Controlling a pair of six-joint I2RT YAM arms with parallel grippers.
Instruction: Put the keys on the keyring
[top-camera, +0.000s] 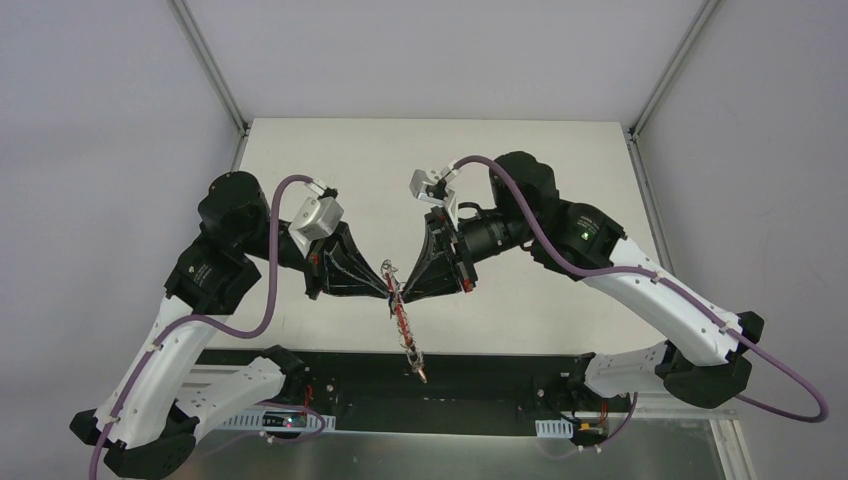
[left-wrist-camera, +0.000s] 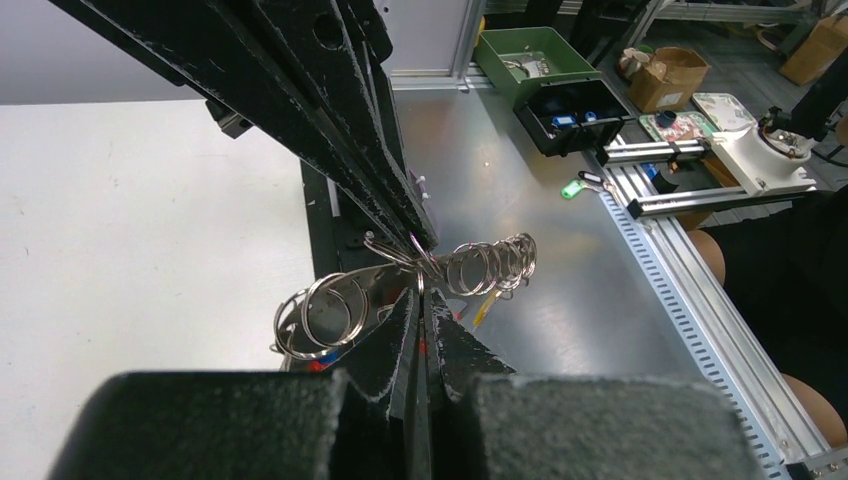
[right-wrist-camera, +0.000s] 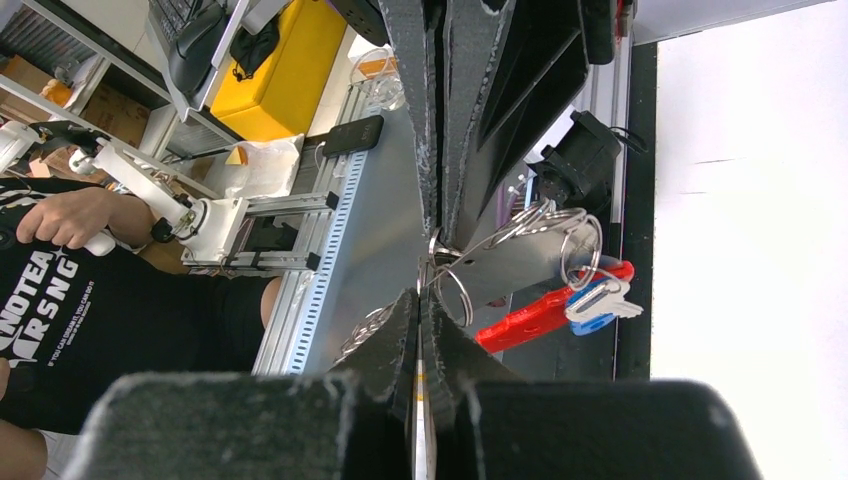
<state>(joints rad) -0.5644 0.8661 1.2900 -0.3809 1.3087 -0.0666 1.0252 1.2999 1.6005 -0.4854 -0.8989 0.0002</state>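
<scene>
Right over the near edge of the desk (top-camera: 330, 160), the left fingers (top-camera: 384, 290) and right fingers (top-camera: 404, 290) meet tip to tip. Both are clenched on the keyring (top-camera: 401, 318), so it hangs in the air between them. Its red strap (right-wrist-camera: 535, 314) trails toward 6 o'clock with the yellowish tag (top-camera: 420, 368) lowest, and a blue-headed key (right-wrist-camera: 592, 302) sits beside the strap. Farther off, around 1 o'clock from the left wrist, there's a black tray (left-wrist-camera: 575, 112) with small blue bits in it. Past that is a green box (left-wrist-camera: 520, 55) with something metal inside, can't tell what.

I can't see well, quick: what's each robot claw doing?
Left gripper: closed, pinching the keyring.
Right gripper: closed, pinching the keyring too.
</scene>
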